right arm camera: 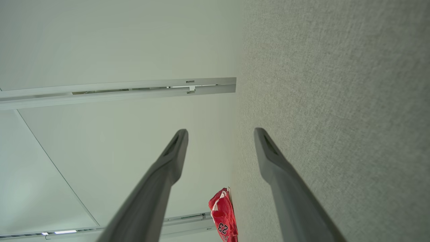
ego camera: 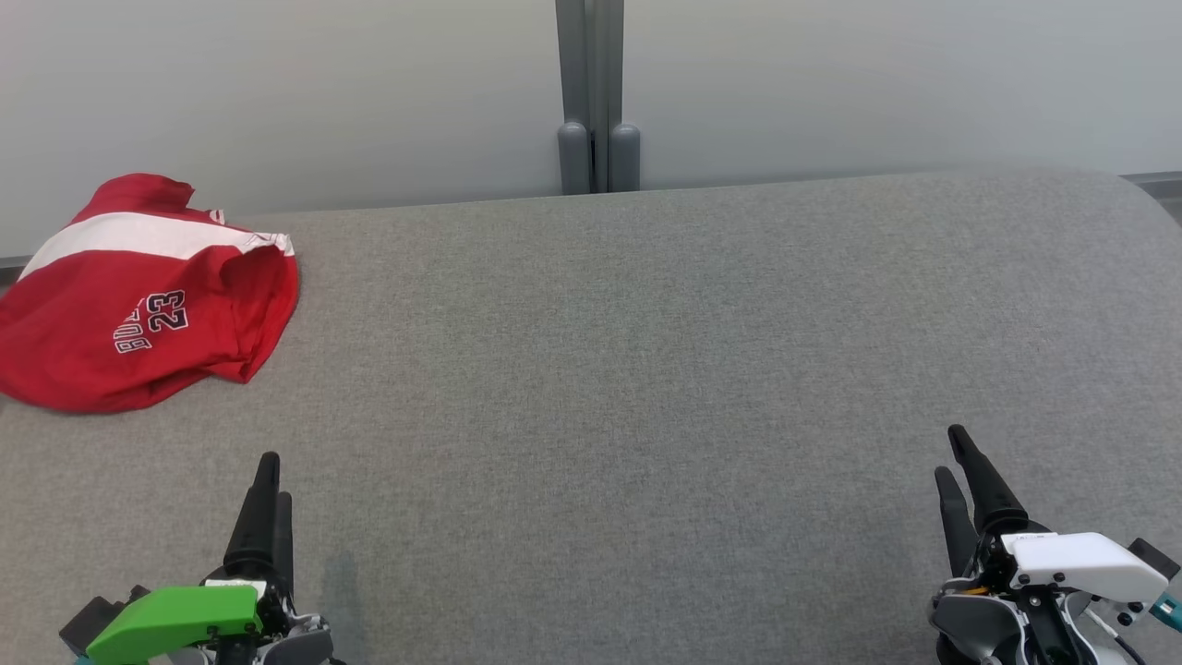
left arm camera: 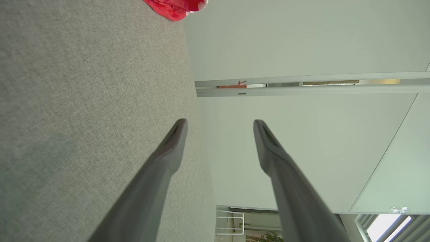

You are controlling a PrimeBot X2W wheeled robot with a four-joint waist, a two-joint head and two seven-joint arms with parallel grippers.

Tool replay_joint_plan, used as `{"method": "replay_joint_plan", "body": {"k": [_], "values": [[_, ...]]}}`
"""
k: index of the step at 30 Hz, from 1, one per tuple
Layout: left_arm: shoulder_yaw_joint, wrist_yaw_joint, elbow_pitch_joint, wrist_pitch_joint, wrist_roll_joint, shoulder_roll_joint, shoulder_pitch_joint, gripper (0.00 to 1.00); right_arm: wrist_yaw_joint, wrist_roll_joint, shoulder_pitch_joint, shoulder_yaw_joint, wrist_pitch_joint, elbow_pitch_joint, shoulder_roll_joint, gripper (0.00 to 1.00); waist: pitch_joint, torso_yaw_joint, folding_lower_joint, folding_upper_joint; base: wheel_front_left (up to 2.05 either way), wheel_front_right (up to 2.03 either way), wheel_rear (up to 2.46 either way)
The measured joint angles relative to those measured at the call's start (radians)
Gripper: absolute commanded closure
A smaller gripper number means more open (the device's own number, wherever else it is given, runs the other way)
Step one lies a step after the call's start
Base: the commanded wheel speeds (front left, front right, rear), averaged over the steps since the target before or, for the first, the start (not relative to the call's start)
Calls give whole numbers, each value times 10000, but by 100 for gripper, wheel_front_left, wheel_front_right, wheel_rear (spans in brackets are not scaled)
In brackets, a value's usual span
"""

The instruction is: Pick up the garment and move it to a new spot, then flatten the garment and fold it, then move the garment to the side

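Note:
The garment [ego camera: 138,291] is a red jersey with a white band and the number 23, lying crumpled at the far left of the grey fabric table [ego camera: 646,369]. A red corner of the garment [left arm camera: 176,7] shows at the top of the left wrist view, and the garment [right arm camera: 223,215] appears small near the bottom of the right wrist view. My left gripper [ego camera: 272,476] rests at the lower left, well in front of the garment, open and empty [left arm camera: 220,129]. At the lower right stands my right gripper [ego camera: 951,453], open and empty too [right arm camera: 220,137].
A pale partition wall [ego camera: 277,92] runs behind the table, with a grey post [ego camera: 596,92] at its middle. The table's far right corner [ego camera: 1117,185] is rounded. Wide bare grey fabric lies between the two grippers.

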Motion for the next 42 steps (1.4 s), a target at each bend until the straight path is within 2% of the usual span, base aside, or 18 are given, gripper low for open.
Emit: {"method": "replay_joint_plan", "body": {"k": [10, 27, 42], "values": [[-378, 222, -520, -424, 1047, 2, 57, 0, 0, -1440, 57, 6, -433, -443, -8, 0, -74, 8, 0, 0, 0, 0, 0], [-1306, 719, -995, -1070, 4391, 12, 199, 0, 0, -4897, 464, 399, -1085, -1404, -23, 0, -237, 14, 0, 0, 0, 0, 0], [-1760, 1018, -894, -1553, 7338, 27, 425, 0, 0, -7450, 825, 690, -1569, -1522, -50, 0, -386, 4, 0, 0, 0, 0, 0]]}}
